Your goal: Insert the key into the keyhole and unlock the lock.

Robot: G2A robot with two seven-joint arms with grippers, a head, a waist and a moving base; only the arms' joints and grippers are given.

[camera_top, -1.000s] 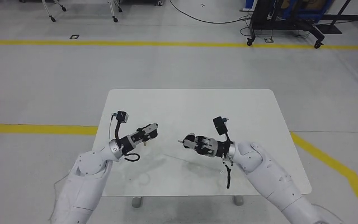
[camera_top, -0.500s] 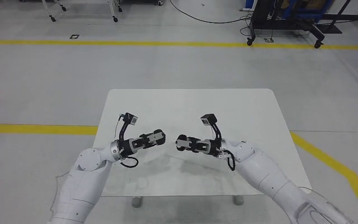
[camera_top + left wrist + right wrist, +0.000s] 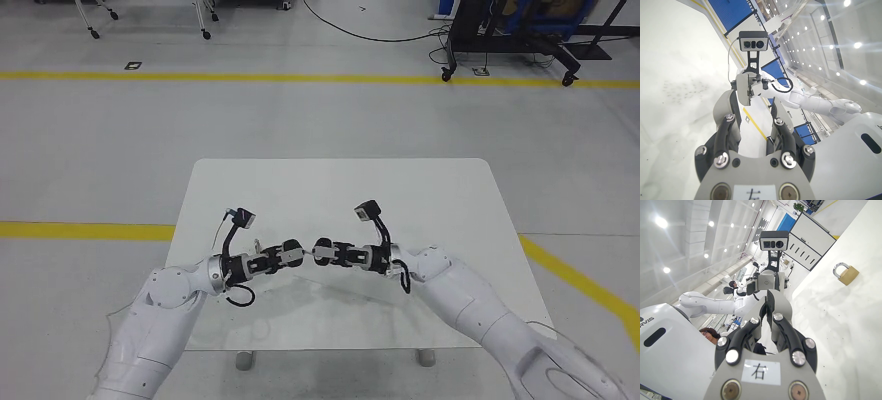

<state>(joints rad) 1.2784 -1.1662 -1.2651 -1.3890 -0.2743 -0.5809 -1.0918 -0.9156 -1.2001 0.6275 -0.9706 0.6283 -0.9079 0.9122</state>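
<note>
A brass padlock (image 3: 847, 274) with a steel shackle lies flat on the white table (image 3: 450, 200). In the top view it is a small pale shape (image 3: 258, 243) beside the left forearm. My left gripper (image 3: 291, 250) and right gripper (image 3: 322, 248) face each other tip to tip over the table's middle, a small gap apart. The left gripper (image 3: 755, 108) stands open with nothing between its fingers. The right gripper (image 3: 767, 303) is shut, its pads pressed together. A thin key sticks out from between the pads. The padlock lies off to the side of both grippers, untouched.
The tabletop around the arms is bare white with faint scuff marks (image 3: 683, 91). Yellow floor lines (image 3: 300, 77) run beyond and beside the table. A black wheeled frame (image 3: 510, 40) stands on the floor far behind.
Both arms have moved slightly inward. The two grippers, a short way apart a second ago, now nearly meet at the middle.
</note>
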